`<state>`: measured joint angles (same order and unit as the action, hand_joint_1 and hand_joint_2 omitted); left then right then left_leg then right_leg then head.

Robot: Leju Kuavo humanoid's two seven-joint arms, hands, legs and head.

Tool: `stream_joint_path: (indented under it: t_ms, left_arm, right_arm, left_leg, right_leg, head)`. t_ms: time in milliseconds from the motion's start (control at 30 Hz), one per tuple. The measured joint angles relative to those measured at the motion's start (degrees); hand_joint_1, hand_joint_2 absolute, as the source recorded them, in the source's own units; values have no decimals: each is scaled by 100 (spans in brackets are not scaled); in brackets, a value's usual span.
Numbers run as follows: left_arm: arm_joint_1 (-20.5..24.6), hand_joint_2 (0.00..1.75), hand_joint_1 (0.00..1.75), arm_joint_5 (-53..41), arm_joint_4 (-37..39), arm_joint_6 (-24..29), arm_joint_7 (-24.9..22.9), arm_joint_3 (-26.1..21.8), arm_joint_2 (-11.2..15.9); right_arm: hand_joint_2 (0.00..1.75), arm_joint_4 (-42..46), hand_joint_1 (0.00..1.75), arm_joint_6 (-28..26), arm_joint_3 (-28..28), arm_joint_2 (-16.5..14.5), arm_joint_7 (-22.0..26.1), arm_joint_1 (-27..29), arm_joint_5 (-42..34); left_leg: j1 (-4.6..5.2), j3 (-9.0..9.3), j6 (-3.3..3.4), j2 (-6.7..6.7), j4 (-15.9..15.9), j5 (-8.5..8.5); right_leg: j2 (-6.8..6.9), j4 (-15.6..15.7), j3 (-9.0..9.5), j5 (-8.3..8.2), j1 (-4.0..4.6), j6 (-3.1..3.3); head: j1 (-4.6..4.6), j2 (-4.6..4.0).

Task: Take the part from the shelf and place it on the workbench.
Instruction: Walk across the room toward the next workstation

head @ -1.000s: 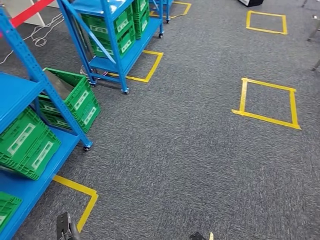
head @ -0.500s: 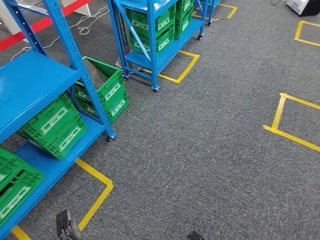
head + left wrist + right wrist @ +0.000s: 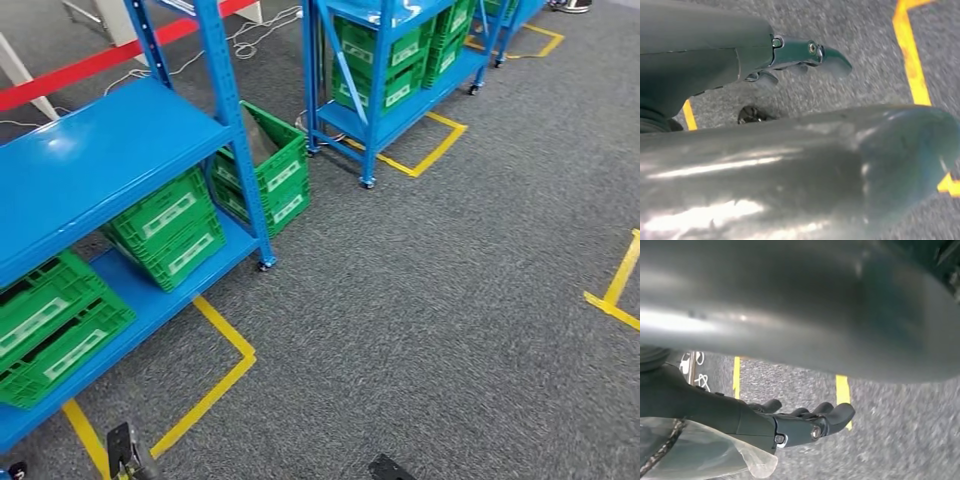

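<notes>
In the right wrist view a clear plastic bag [image 3: 715,457] with a dark part inside sits against the underside of my right hand [image 3: 798,427]. The hand is not closed around the bag, and its dark fingers reach forward over the carpet. My left hand [image 3: 806,52] hangs with its fingers stretched out and nothing in them. The near blue shelf [image 3: 98,150] stands at the left of the head view, with green crates [image 3: 170,228] on its lower level. The ends of my arms show at the bottom edge of that view, the left arm [image 3: 121,452] and the right arm [image 3: 389,468].
A green crate [image 3: 272,170] sits on the floor beside the near shelf's post. A second blue shelf [image 3: 377,100] with green crates stands farther back. Yellow tape [image 3: 219,375] marks squares on the grey carpet, with another piece [image 3: 619,290] at the right. Cables lie behind the shelves.
The whole scene has slid to the right as the camera turned left. The near shelf now takes up more of the left side. The arms' ends stay at the bottom edge.
</notes>
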<state>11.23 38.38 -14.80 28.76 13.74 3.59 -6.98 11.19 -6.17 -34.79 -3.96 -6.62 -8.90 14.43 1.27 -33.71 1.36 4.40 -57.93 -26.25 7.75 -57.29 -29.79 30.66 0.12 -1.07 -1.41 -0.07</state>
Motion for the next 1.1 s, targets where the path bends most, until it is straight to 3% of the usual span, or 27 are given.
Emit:
stream_joint_path:
  t_ms: [67,133,200,233,267,300,367,433,500,567,633,700,733,767,800,867,933,967,1033,1100]
  left_arm:
    - [-60,0,0,-3,-2,-13,35,-10,-6]
    - [-80,0,0,-5,-4,-43,52,-13,-23]
    - [-105,0,0,-4,-4,-66,54,-15,-40]
    - [-123,0,0,-4,-4,-69,54,-15,-45]
    - [-138,0,0,-4,-4,-69,54,-16,-46]
    - [-147,0,0,-4,-4,-69,54,-17,-46]
    - [-150,0,0,-4,-5,-69,53,-19,-46]
    - [-149,0,0,-3,-6,-69,54,-20,-47]
    - [-171,0,0,-1,-6,-66,57,-21,-40]
    - [-189,0,0,7,-6,-53,64,-24,-34]
    - [-174,0,0,16,-6,-44,68,-25,-36]
    - [-168,0,0,20,-6,-47,63,-26,-39]
    - [-177,0,0,20,-6,-49,56,-26,-39]
    - [-182,0,0,33,-6,-46,29,-27,-31]
    - [-171,0,0,57,-6,-34,-25,-29,-14]
    - [-76,0,0,107,-6,4,-184,-40,55]
    - [69,0,0,115,-6,34,-316,-50,138]
    - [124,0,0,110,-6,45,-359,-51,178]
    - [162,0,0,111,-5,74,-414,-53,250]
    - [177,0,0,125,-4,96,-433,-59,293]
  right_arm:
    - [0,3,0,2,-1,0,-4,-6,-4]
    - [0,3,0,10,-1,0,-9,3,-5]
    - [0,1,0,22,-2,0,-12,29,-3]
    - [0,1,0,25,-2,0,-13,39,-2]
    - [0,0,0,27,-3,0,-14,45,-1]
    - [0,0,0,26,-3,0,-14,44,-1]
    - [0,0,0,24,-3,0,-13,37,-1]
    - [0,-1,0,20,-3,0,-5,27,1]
    - [0,0,0,19,-4,-3,5,19,15]
    - [0,0,0,20,-7,-8,14,11,37]
    - [0,0,0,26,-10,-8,19,11,46]
    - [0,-1,0,32,-15,-6,20,19,49]
    - [0,-2,0,37,-18,-5,20,19,52]
    - [0,-2,0,56,-22,-4,24,13,67]
    - [0,-1,0,93,-34,-4,28,1,98]
    - [0,-1,0,188,-79,-4,38,-42,180]
    - [0,-2,0,257,-124,-5,38,-99,232]
    - [0,-1,0,283,-138,-7,37,-133,247]
    - [0,3,0,319,-167,-15,43,-198,278]
    - [0,7,0,329,-195,-23,63,-240,309]
  left_leg:
    - [-47,37,56,-163,58,28]
    - [-76,46,100,-337,78,41]
    - [-80,43,114,-522,76,39]
    - [-82,48,113,-610,74,39]
    - [-86,57,108,-698,70,36]
    - [-94,69,96,-780,64,29]
    - [-100,71,48,-933,25,0]
    - [-107,28,-27,-1059,-14,-8]
    - [-125,-12,-101,-1159,-23,1]
    - [-116,-86,-163,-959,-186,-111]
    - [-110,-350,-218,-623,-765,-421]
    - [-135,-699,-254,-505,-1483,-699]
    - [-146,-788,-261,-485,-1658,-711]
    - [-152,-763,-260,-468,-1598,-600]
    - [-152,-633,-246,-427,-1321,-394]
    - [-110,-263,-185,-198,-547,-10]
    - [-47,-73,-118,2,-114,73]
    - [-19,-65,-95,12,-75,37]
    - [-32,-62,-46,-116,-20,47]
    - [-76,-28,8,-254,44,77]
  right_leg:
    - [-216,-184,-54,157,-19,-59]
    - [-607,-857,-373,493,-45,-97]
    - [-750,-1592,-786,736,-59,-118]
    - [-765,-1716,-891,706,-63,-123]
    - [-775,-1592,-877,548,-71,-126]
    - [-809,-1261,-758,309,-83,-128]
    - [-1045,-457,-423,-86,-125,-129]
    - [-1227,-97,-238,-162,-139,-90]
    - [-1151,-72,-195,-147,-129,-18]
    - [-1017,-39,-161,-153,-137,55]
    - [-851,-20,-125,-136,-132,116]
    - [-673,-22,-101,-102,-117,145]
    - [-593,-22,-87,-85,-113,149]
    - [-523,-23,-66,-67,-110,147]
    - [-454,-22,-36,-46,-106,141]
    - [-315,-22,32,5,-83,114]
    - [-180,-22,63,48,-48,65]
    - [-112,-14,72,61,-35,35]
    - [-42,3,98,94,-39,-23]
    - [-306,-206,5,242,-59,-80]
  head:
    - [-19,0]
    - [-57,0]
    - [-70,1]
    - [-70,1]
    - [-69,1]
    - [-67,0]
    - [-69,-1]
    - [-71,0]
    - [-71,0]
    - [-40,0]
    - [2,0]
    - [10,0]
    - [10,0]
    - [12,-1]
    - [13,0]
    - [11,-1]
    - [3,0]
    - [-1,0]
    - [-9,0]
    - [-28,-1]
